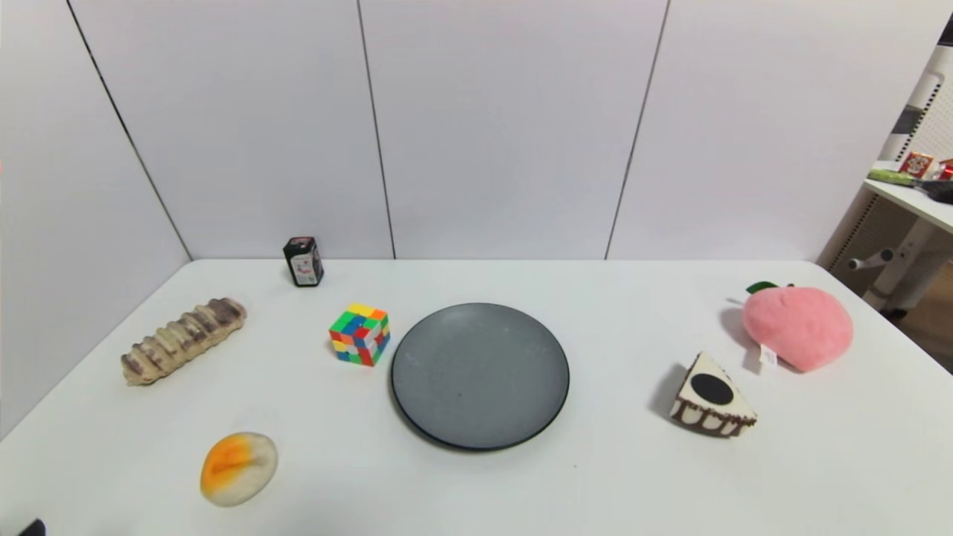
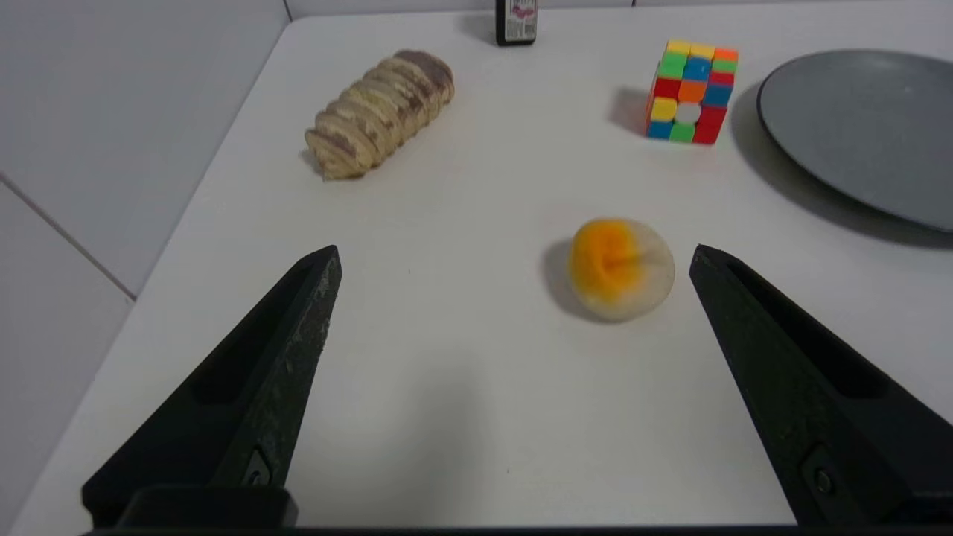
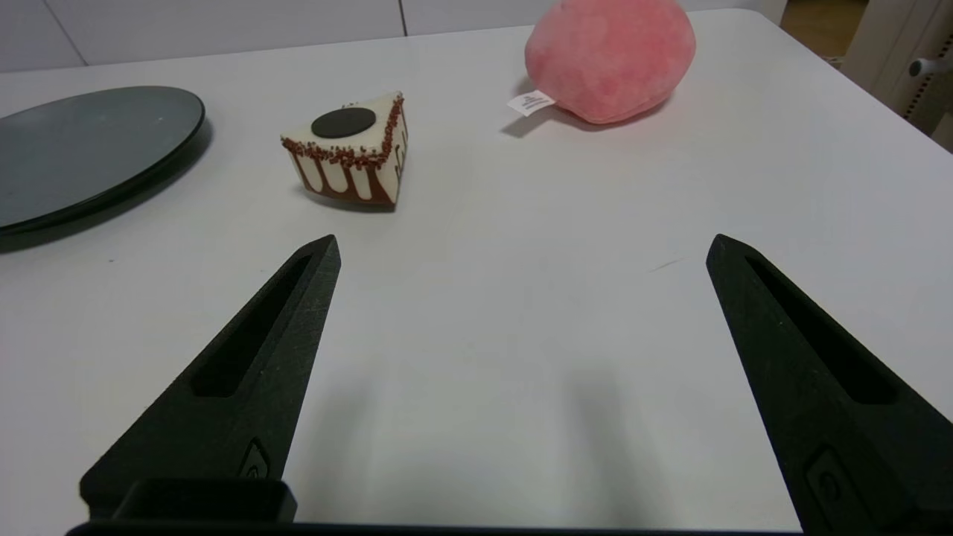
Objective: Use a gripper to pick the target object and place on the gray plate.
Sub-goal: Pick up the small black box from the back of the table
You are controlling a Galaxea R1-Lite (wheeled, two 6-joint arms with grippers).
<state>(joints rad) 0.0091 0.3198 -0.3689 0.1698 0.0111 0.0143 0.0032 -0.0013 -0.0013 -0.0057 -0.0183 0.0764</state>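
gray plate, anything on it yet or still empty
Empty. The gray plate shows a bare surface in the head view; the small black box stands upright near the back wall.

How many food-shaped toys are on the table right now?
4: bread loaf far left, orange-white bun near left, cake slice right of the gray plate, plush peach far right.

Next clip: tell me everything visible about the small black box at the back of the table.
The black box is a small upright rectangular tin or carton with a white label panel and red-pink marks near its top. It stands alone on the white table by the back wall, behind the cube. Nothing touches it.
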